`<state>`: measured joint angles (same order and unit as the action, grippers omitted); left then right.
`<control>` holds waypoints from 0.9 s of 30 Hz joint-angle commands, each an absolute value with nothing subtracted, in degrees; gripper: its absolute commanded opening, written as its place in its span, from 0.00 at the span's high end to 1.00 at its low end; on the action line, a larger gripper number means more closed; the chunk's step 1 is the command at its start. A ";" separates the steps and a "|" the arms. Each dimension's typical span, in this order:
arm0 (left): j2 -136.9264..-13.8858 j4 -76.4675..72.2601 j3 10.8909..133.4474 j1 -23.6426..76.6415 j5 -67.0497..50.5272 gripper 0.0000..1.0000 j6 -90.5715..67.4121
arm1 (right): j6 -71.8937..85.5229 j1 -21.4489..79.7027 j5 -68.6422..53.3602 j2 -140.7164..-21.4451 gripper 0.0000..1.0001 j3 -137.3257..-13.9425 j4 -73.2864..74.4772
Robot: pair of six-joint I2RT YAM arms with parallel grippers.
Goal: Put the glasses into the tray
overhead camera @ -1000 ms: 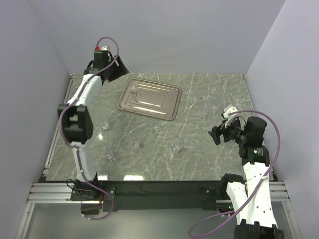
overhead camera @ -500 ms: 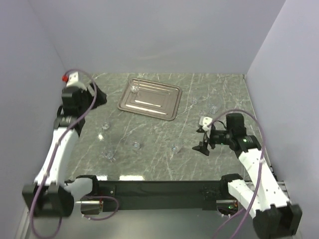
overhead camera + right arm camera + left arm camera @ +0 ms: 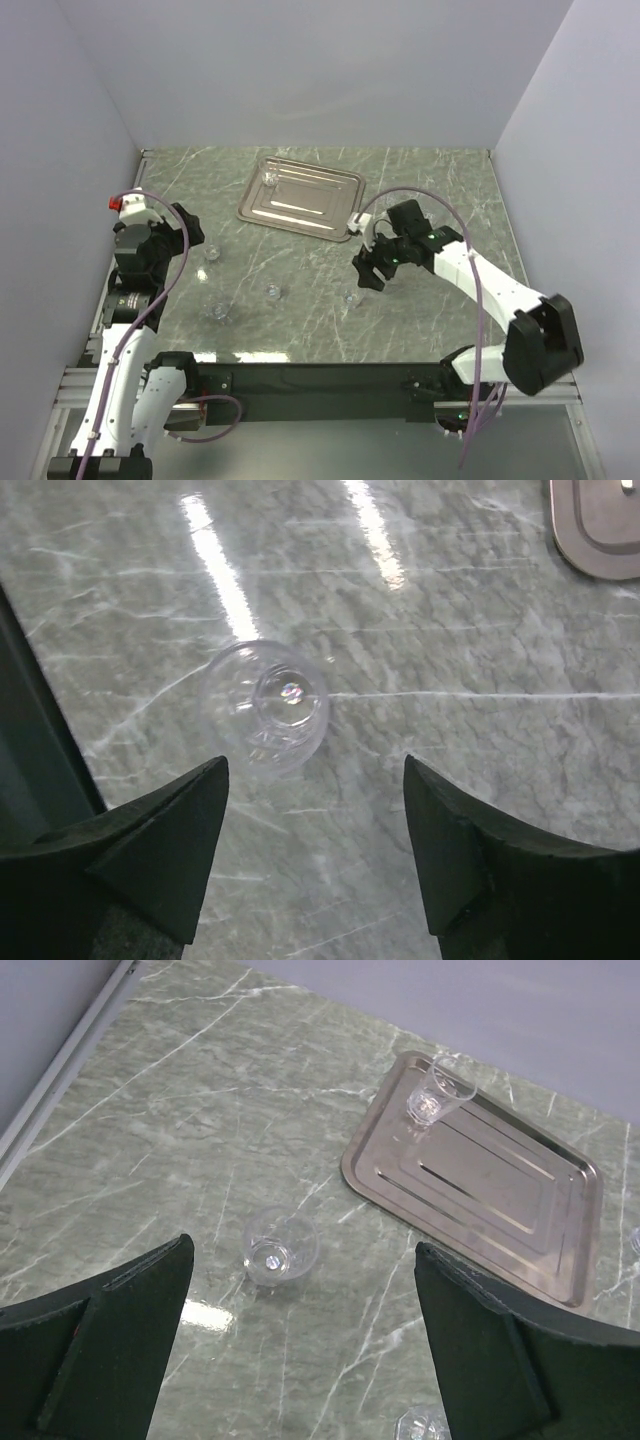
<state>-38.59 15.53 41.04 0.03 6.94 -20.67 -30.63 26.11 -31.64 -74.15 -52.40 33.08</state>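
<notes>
One glass (image 3: pixel 432 1095) stands upright, mouth up, in the tray (image 3: pixel 500 1175).

Silver tray (image 3: pixel 312 207), clear glasses (image 3: pixel 268 706), grey-green marble table (image 3: pixel 440 190) — white veins, white arms (image 3: pixel 500 290), purple cables (image 3: pixel 483 350), pale lilac walls (image 3: pixel 320 70)

- Upper centre of the top view: tray (image 3: pixel 310 205) flat on the table (image 3: pixel 440 180).
- In the tray's upper-left corner: first glass (image 3: pixel 270 178).
- Below-left of the tray, on the table: second glass (image 3: pixel 211 252), just right of the left gripper (image 3: pixel 190 222).
- Lower centre, well apart: third glass (image 3: pixel 272 291) and fourth glass (image 3: pixel 350 296), the fourth just below-left of the right gripper (image 3: pixel 366 270).
- Lower left: fifth glass (image 3: pixel 218 310).
</notes>
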 commanded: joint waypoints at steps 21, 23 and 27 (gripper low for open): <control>-37.97 13.18 41.04 0.09 6.77 0.03 -19.95 | -26.02 33.05 -21.01 -88.50 0.79 -59.41 33.13; -37.88 13.10 41.04 0.09 6.86 0.03 -19.95 | -26.37 33.05 -21.01 -89.64 0.99 -61.25 34.27; -37.97 13.18 41.13 0.09 7.03 0.03 -19.95 | -27.07 33.05 -20.13 -90.96 1.00 -65.64 37.26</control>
<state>-38.72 15.38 41.04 0.03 7.31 -20.64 -26.20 32.80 -20.86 -90.56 -60.49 35.27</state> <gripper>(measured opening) 0.974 0.042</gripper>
